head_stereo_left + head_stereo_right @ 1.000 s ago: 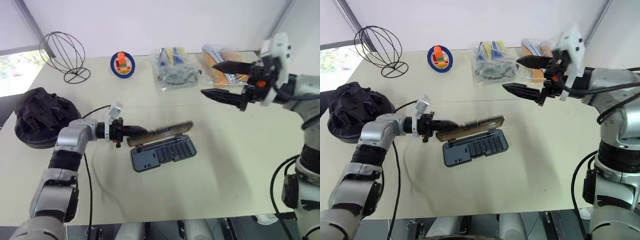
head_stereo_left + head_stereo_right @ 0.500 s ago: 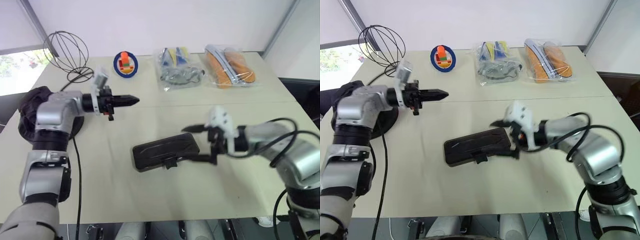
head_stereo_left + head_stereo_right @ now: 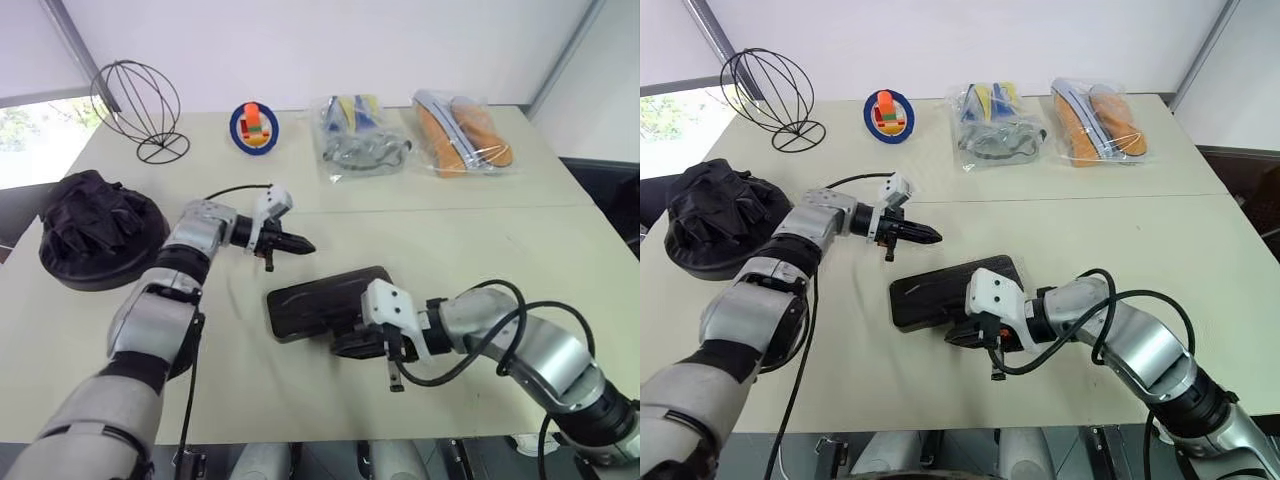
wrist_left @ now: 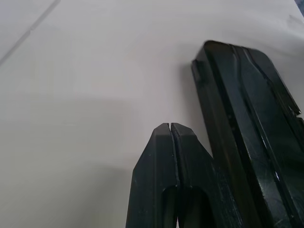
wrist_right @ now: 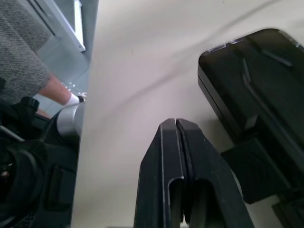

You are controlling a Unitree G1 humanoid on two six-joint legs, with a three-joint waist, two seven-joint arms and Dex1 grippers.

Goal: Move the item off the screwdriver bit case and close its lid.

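Scene: a pale counter seen from the robot's head, with the closed screwdriver bit case lying flat near its centre.
Lid: the smoky lid is down over the tray, its black latch tab jutting from the near long edge.
Item: the black disc-shaped item sits on the counter at 9 o'clock from the case, well apart from it, near the counter's left edge.
Left gripper: the left gripper has its fingers pressed together on nothing; it hovers just beyond the case's far left corner, at about 11 o'clock from the case, pointing right.
Right gripper: the right gripper, fingers also pressed together and empty, lies low at the case's near edge, at about 6 o'clock, beside the latch tab; whether it touches the tab cannot be told.
Far row: a wire sphere stand at 10 o'clock, a blue ring with an orange toy at 11 o'clock, and two clear plastic bags at 12 to 1 o'clock.
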